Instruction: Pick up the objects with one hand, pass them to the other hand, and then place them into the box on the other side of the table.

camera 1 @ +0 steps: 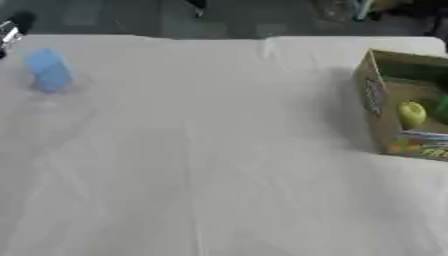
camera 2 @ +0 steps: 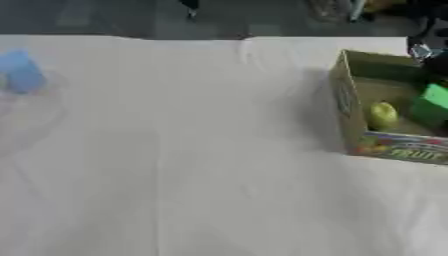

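While the blue block [camera 1: 47,70] stands alone at the tabletop's [camera 1: 219,165] far left, the box [camera 2: 354,107] at far right already holds a yellow-green fruit [camera 2: 381,114] and a green piece [camera 2: 431,104]. Left hand [camera 1: 12,29] shows up and to the left of the block, fingers unreadable; it should descend squarely over it. Right hand [camera 2: 426,47]: cannot tell.

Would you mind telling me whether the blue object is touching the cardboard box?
Apart. The left eye view shows the blue object at the table's far left and the cardboard box at the right edge, with bare white cloth between them.
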You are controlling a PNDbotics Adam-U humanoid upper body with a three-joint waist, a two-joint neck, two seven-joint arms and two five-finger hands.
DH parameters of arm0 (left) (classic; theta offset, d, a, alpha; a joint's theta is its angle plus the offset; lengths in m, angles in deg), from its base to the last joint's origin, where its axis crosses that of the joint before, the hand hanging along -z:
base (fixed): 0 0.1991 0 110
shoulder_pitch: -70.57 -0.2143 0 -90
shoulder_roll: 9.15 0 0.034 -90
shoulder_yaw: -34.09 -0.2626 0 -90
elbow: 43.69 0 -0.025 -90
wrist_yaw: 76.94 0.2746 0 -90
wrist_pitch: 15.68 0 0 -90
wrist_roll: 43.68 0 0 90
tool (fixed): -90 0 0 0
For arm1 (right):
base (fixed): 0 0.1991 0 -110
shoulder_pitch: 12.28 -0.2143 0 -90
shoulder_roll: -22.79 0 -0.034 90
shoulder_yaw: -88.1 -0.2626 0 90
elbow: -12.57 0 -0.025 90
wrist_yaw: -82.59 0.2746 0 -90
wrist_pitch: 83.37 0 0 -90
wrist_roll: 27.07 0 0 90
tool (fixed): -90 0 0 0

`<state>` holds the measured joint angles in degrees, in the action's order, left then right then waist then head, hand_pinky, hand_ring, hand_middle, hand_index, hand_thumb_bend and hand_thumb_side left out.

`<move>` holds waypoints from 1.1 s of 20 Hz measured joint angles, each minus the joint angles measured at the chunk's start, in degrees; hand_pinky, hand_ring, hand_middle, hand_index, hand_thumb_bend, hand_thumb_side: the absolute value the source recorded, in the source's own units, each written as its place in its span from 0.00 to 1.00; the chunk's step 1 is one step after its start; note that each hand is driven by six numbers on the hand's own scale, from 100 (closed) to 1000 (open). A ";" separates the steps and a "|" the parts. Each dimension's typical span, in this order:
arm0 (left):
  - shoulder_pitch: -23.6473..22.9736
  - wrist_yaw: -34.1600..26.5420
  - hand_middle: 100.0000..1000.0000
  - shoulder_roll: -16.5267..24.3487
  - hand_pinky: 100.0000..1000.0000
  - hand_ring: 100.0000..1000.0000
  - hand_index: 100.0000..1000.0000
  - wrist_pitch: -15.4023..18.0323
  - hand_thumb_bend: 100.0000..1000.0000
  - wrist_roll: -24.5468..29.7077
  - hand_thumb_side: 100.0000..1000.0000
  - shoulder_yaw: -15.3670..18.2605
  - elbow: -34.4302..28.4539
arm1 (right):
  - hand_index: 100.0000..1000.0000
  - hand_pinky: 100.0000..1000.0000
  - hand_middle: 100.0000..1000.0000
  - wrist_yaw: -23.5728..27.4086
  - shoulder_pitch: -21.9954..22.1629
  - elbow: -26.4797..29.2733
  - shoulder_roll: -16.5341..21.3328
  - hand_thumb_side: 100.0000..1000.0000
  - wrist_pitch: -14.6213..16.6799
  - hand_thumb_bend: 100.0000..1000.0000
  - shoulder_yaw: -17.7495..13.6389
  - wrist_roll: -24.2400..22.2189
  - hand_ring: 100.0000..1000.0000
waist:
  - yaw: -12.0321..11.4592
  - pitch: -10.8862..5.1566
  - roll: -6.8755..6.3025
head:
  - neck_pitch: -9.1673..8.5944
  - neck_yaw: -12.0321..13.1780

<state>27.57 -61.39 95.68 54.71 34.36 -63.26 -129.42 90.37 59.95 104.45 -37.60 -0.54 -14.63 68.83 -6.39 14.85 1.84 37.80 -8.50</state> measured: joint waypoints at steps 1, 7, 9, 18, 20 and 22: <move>1.52 1.37 0.59 0.66 0.71 0.67 0.79 0.25 0.77 1.95 0.24 -0.26 1.62 | 0.83 0.83 0.83 0.63 -0.16 0.42 -0.10 0.09 0.27 0.18 0.01 0.18 0.77 | 0.00 0.00 0.00 | 0.17 0.18; 9.34 9.95 0.64 2.30 0.73 0.71 0.82 3.24 0.87 15.88 0.21 -2.17 12.33 | 0.83 0.84 0.83 2.66 -0.42 2.04 -0.41 0.10 1.04 0.17 0.05 0.90 0.77 | -0.12 0.00 -0.28 | 0.40 1.59; 11.61 12.88 0.66 2.28 0.74 0.72 0.83 4.43 0.88 21.47 0.22 -2.44 16.31 | 0.83 0.84 0.83 2.69 -0.47 2.18 -0.41 0.10 1.07 0.16 0.07 0.96 0.77 | -0.16 0.00 -0.28 | 0.40 1.98; 18.93 24.65 0.70 -1.41 0.79 0.76 0.82 6.55 0.88 36.65 0.17 -1.31 31.28 | 0.83 0.84 0.83 2.69 -0.63 2.40 -0.42 0.12 0.84 0.16 0.36 0.92 0.77 | 0.03 0.00 -0.28 | 0.31 2.94; 20.24 27.34 0.71 -2.70 0.80 0.77 0.82 6.51 0.88 38.32 0.17 -0.24 34.50 | 0.83 0.84 0.83 2.69 -0.71 2.40 -0.46 0.12 0.82 0.16 0.42 0.90 0.77 | 0.03 0.01 -0.28 | 0.19 3.25; 21.26 29.68 0.71 -3.78 0.81 0.78 0.82 6.14 0.87 39.15 0.16 0.88 37.23 | 0.83 0.84 0.83 2.69 -0.88 2.41 -0.51 0.12 0.76 0.17 0.44 0.82 0.77 | 0.08 0.03 -0.28 | -0.13 3.73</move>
<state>48.83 -31.72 91.90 60.85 73.51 -62.38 -92.19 93.06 59.06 106.86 -38.12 0.22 -14.20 69.64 -6.31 14.88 1.56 37.67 -4.78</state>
